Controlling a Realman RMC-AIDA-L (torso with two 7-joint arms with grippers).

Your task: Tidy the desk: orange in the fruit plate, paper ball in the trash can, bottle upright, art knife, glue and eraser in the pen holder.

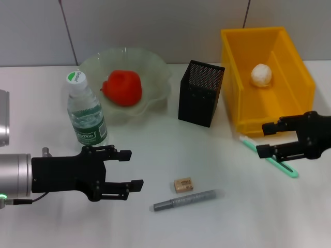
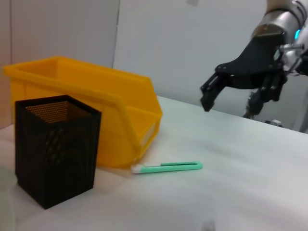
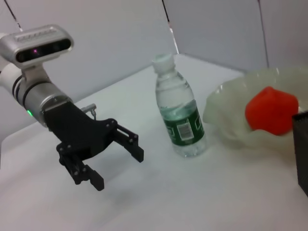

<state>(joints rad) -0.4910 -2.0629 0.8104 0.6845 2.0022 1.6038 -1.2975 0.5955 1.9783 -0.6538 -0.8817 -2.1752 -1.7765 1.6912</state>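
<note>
Nearest the robot on the white worktop (image 1: 155, 150) lie one grey pen-shaped tool (image 1: 187, 200) and, just behind it, one tan eraser (image 1: 183, 185). The left gripper (image 1: 128, 171) hovers beside them, jaws spread and empty. The right gripper (image 1: 265, 139), also spread and empty, hangs over one green art knife (image 1: 269, 156). Farther back stand one bottle (image 1: 85, 109), upright, and one black pen holder (image 1: 201, 93). One orange (image 1: 122, 88) sits in the fruit plate (image 1: 155, 70); one paper ball (image 1: 261, 75) lies in the yellow trash can (image 1: 297, 67).
</note>
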